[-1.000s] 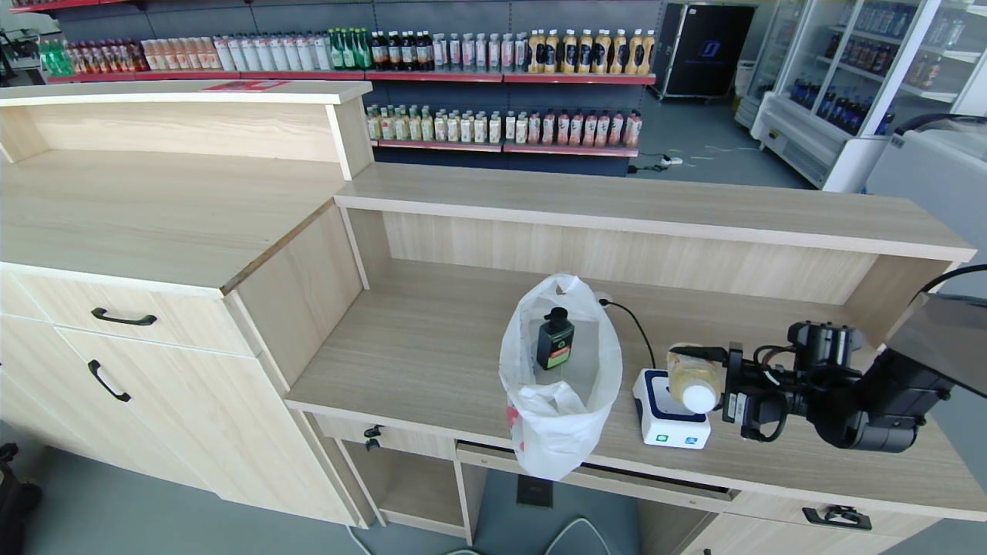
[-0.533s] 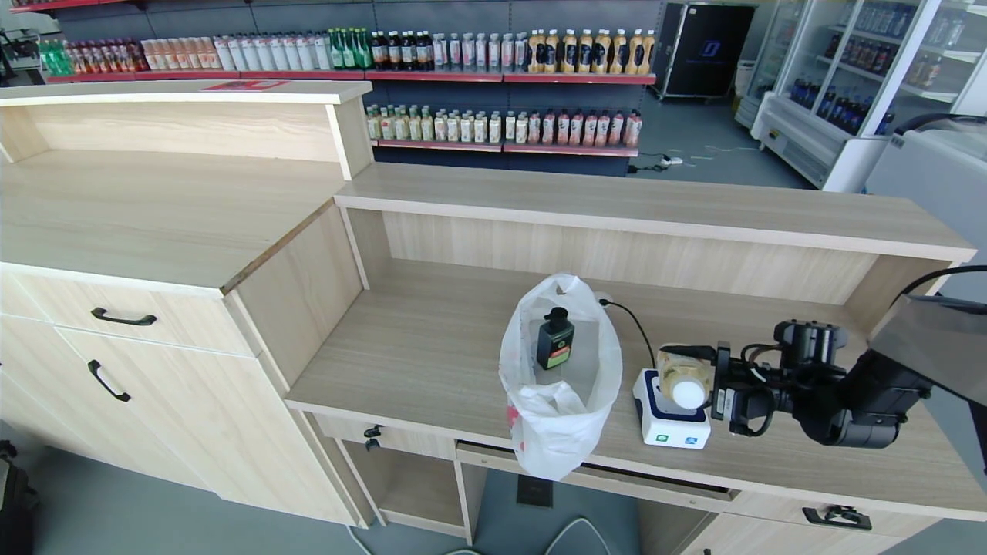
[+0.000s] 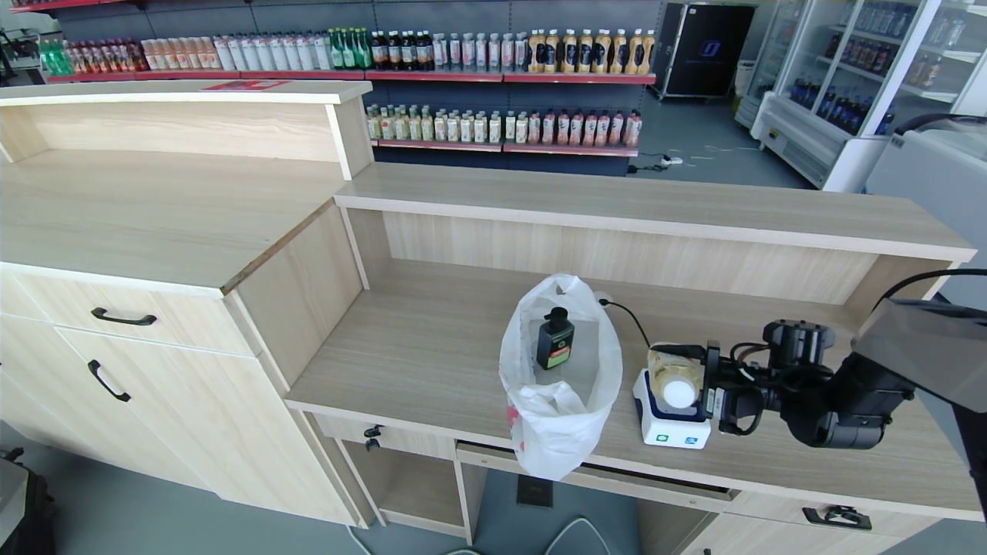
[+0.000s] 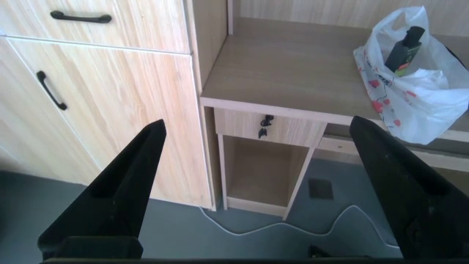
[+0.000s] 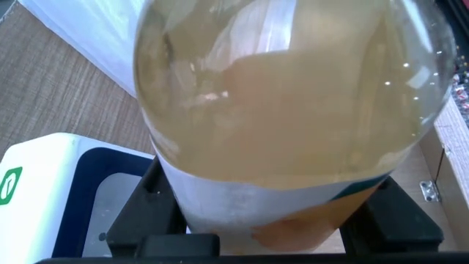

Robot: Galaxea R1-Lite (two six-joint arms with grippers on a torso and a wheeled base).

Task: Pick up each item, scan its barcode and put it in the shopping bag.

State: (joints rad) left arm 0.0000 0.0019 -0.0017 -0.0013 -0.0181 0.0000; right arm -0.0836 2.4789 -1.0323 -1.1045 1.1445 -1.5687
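Juice bottle brought over the scanner

The pale bottle [image 3: 672,379], held sideways in the right gripper's [image 3: 688,370] clamped claw, has drifted toward the shopping bag [image 3: 559,420] and now hangs above the white scanner [image 3: 669,432]. I'd say the scan is underway, with bagging next.

The right arm [image 3: 844,408] extends level from 3 o'clock. The right tool [image 3: 682,379] points toward 9 o'clock, clamped on a bottle [image 3: 668,368] lying sideways. The left tool [image 4: 256,132], apparently held high, has its fingers [image 4: 117,198] spread wide.
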